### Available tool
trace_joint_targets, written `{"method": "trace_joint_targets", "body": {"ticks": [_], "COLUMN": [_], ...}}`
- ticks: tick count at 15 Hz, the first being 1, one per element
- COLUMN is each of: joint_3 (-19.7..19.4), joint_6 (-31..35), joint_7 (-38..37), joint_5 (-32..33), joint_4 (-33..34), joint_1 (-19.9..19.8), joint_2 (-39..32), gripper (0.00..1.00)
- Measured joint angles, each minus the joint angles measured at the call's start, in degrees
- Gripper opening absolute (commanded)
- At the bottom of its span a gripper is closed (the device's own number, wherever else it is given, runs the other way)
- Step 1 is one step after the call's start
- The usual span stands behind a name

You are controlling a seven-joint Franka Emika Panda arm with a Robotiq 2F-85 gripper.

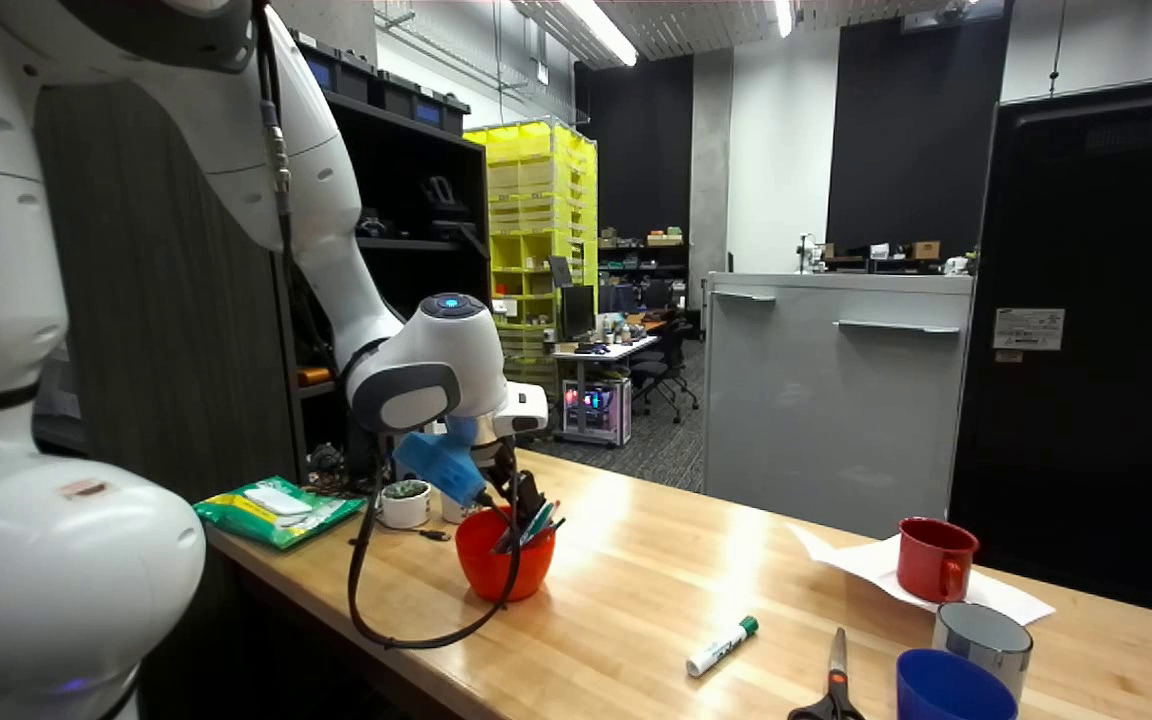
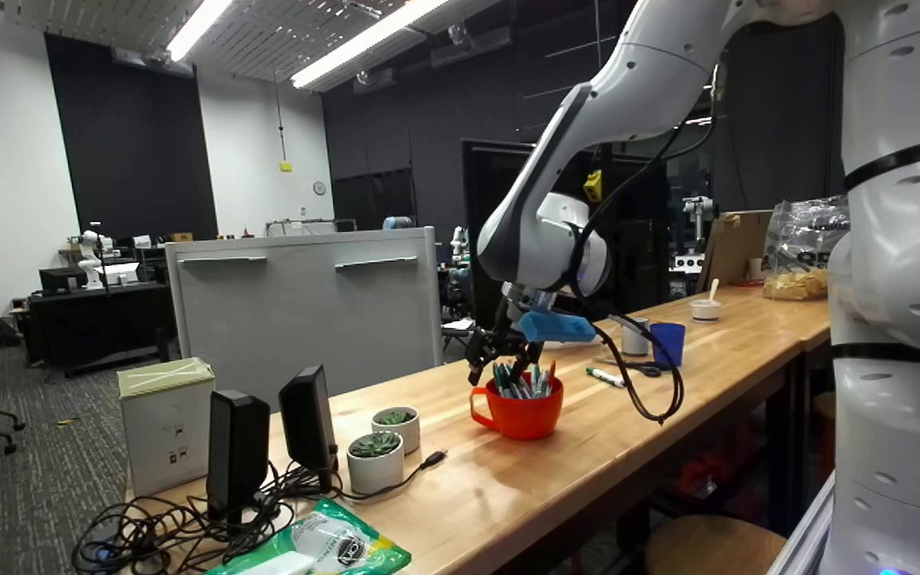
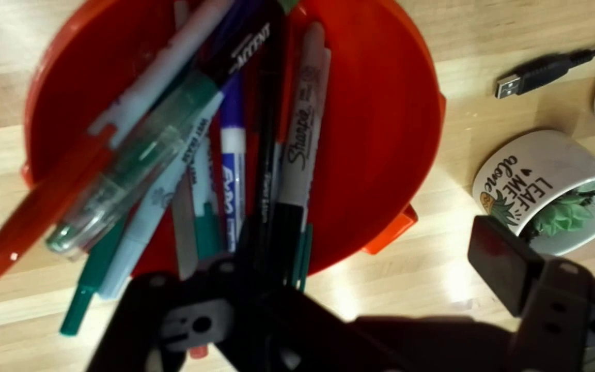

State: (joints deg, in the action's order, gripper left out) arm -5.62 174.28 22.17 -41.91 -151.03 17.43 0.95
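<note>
An orange-red cup [image 1: 502,572] with a handle stands on the wooden table, full of several pens and markers, in both exterior views. My gripper [image 2: 496,372] is tilted just over its rim on the handle side. In the wrist view the jaws stand wide apart with the cup's edge and table between them. The left finger there overlaps the lower ends of the pens; whether it touches them I cannot tell. Inside the cup [image 3: 380,124] lie a grey Sharpie [image 3: 303,119], a blue Expo marker [image 3: 233,191] and, leaning out over the rim, a red pen [image 3: 34,227].
Two white succulent pots [image 2: 376,465], speakers [image 2: 238,455] with tangled cables and a green packet [image 1: 281,512] stand beyond the cup. Toward the other end are a green-capped marker [image 1: 723,647], scissors [image 1: 837,685], a blue cup [image 1: 954,690], a silver cup [image 1: 983,640] and a red mug [image 1: 936,560].
</note>
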Motion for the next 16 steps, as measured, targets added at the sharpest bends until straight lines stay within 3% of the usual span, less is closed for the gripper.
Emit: {"method": "trace_joint_targets", "body": {"ticks": [16], "joint_3": [0.7], "joint_6": [0.0], "joint_7": [1.1], "joint_5": [-0.2], "joint_4": [-2.7], "joint_1": [0.2], "joint_2": [3.9], "gripper": [1.00]}}
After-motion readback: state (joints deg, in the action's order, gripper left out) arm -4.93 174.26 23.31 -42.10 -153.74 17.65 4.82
